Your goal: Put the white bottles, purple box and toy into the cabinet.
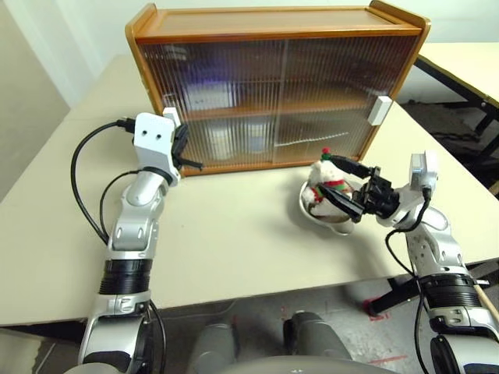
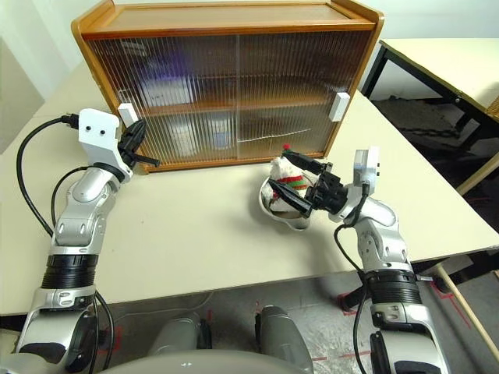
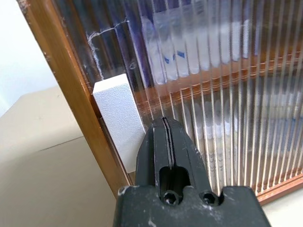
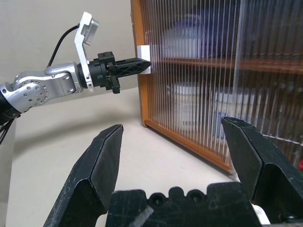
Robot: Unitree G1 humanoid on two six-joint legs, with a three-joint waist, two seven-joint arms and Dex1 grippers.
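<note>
Beige bench (image 1: 234, 234) carries the closed cabinet (image 1: 273, 86); the toy (image 1: 326, 187), soft and light, sits in a bowl (image 1: 312, 212) beside the right gripper's (image 1: 349, 189) wide jaws, best squeezed mid-body, while the left gripper's (image 1: 189, 148) jaws are closed beside the handle (image 3: 118, 118).

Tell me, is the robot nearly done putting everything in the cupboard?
Partly. Blurred white and purple shapes sit behind the orange-brown wooden cabinet's ribbed sliding doors, probably bottles and box. The closed left gripper is at the small white door handle. The fluffy white plush snowman toy sits in a round metal bowl on the table, the open right gripper close by it. It is left.
</note>
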